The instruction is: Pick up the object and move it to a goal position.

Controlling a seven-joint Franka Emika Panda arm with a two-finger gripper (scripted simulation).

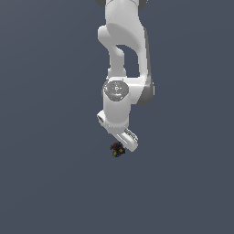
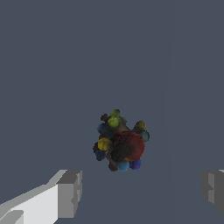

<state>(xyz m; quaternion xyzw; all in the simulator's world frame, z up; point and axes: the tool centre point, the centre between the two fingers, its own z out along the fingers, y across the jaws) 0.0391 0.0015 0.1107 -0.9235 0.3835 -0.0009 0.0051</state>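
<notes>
My pincer (image 2: 140,194) is spread wide: in the wrist view its 2 grey fingertips (image 2: 70,192) stand far apart at the edges of the picture, with bare grey ground between them and nothing clamped. One fingertip shows with its white finger body behind it; the other is only partly in the picture.

The object (image 2: 120,141) lies ahead of the gap between the fingertips, roughly centred on it and touching neither pad. It is a small dark lump of rounded knobs: a large red patch on one side, yellow-green knobs on another, a yellow spot, and several blue and teal bumps around its rim.

In the exterior view my pincer (image 1: 124,142) points downward at a slant, with the object (image 1: 117,149) just at its lower end, on the exterior view's left of the white hand. From that view I cannot tell whether the lump touches my fingers or sits slightly apart from them.

Above the hand, my white arm (image 1: 121,59) rises in stacked joints to the top edge of the picture. The surface (image 1: 45,183) around everything is a flat, even slate grey.
</notes>
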